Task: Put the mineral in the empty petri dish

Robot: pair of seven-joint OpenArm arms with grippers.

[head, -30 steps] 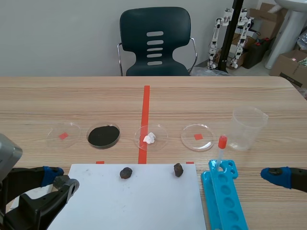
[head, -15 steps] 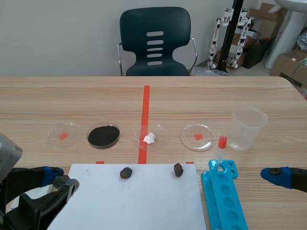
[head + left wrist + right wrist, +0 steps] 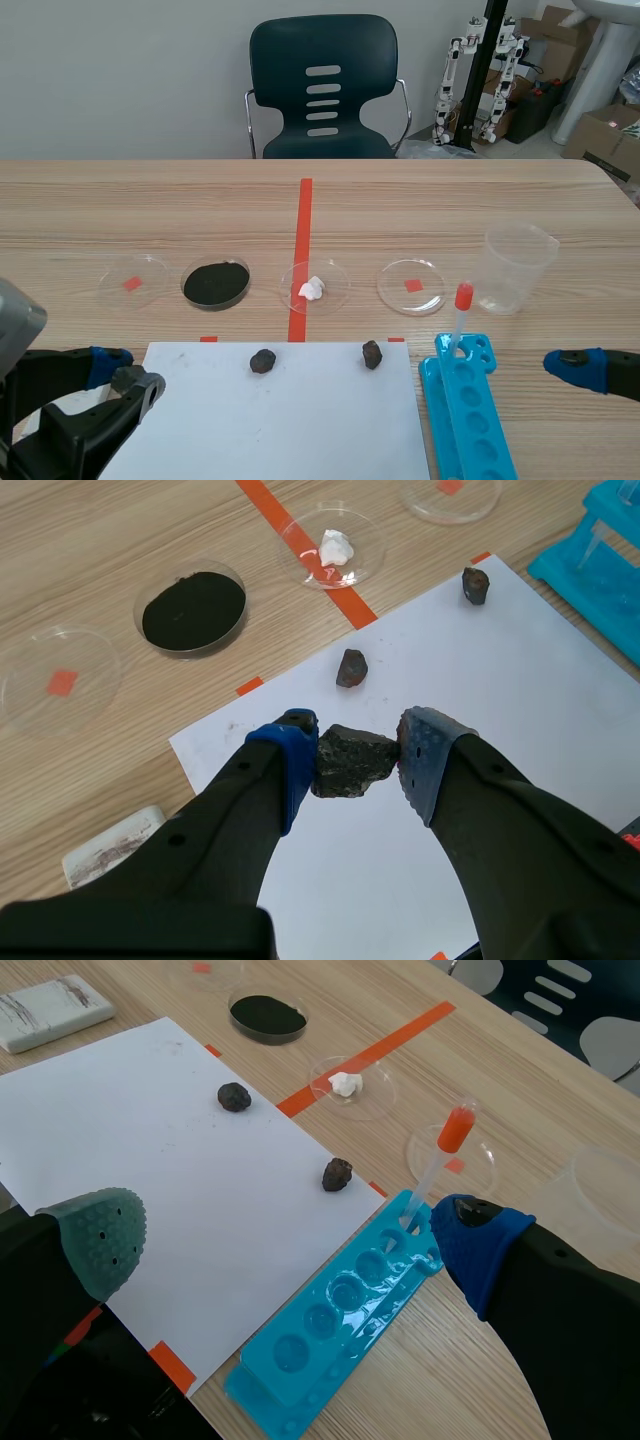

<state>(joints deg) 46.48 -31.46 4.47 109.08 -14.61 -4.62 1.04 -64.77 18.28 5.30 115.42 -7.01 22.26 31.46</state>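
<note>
Nothing has shifted since a second ago: both arms sit low at the near edge of the tabletop [image 3: 480, 200], and every dish keeps its place.

From the middle camera, four dishes stand in a row beyond the white sheet [image 3: 300, 430]: the left empty dish [image 3: 150, 272], then black powder [image 3: 215, 283], then a white lump [image 3: 312, 289], then the right empty dish [image 3: 425, 275]. A dark stone [image 3: 263, 361] and a second stone [image 3: 372, 354] lie near the sheet's far edge. My left jaws are by the sheet's far left corner; what they carry can't be made out here.

Past my left wrist, the mineral [image 3: 350, 762] is pinched between my two pads [image 3: 290, 765]. The left jaws are closed on it from both sides and hold it above the sheet, lifted, I judge, so it can be carried across. The left empty dish lies ahead, beside the black powder, and looks the nearer target.

Past my right wrist, the right jaws gape wide with nothing between them. The blue rack [image 3: 340, 1330] and its pipette [image 3: 435, 1165] sit just ahead. I judge this arm is parked to leave the other room.
</note>
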